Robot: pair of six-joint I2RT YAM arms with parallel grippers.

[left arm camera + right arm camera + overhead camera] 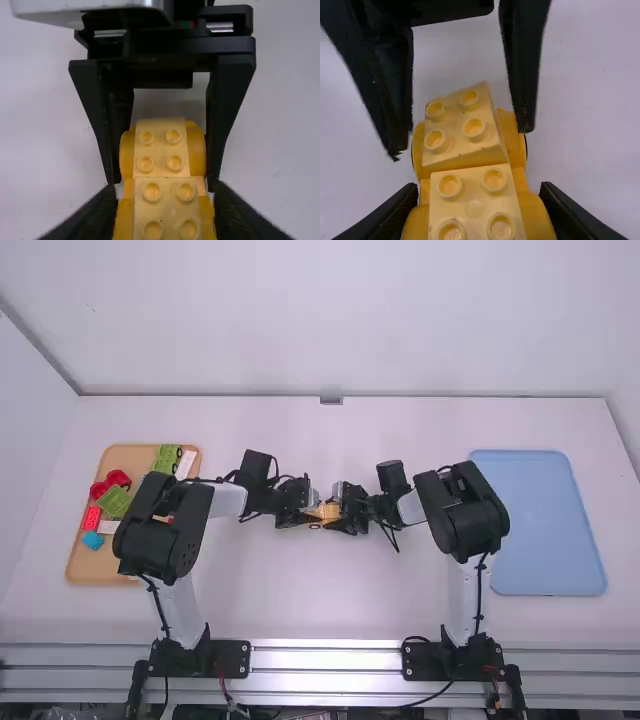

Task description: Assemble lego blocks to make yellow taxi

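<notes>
In the high view, my left gripper (303, 508) and right gripper (347, 508) face each other at a yellow taxi build (326, 512). In the left wrist view, the left gripper (165, 215) straddles the build's near end, where one studded block (166, 210) stands beside another (160, 147). The right gripper's fingers (222, 115) press the rounded sides there. In the right wrist view, the right gripper (479, 215) is shut on the build beside a level block (475, 200); the far block (462, 125) looks tilted, with the left gripper's open fingers (522, 65) around it.
A wooden tray (90, 562) at the left holds a green piece (115, 501), a red brick (92, 518), a blue brick (93, 540) and other pieces. At the right lies a blue tray (545, 525), partly beside the right arm.
</notes>
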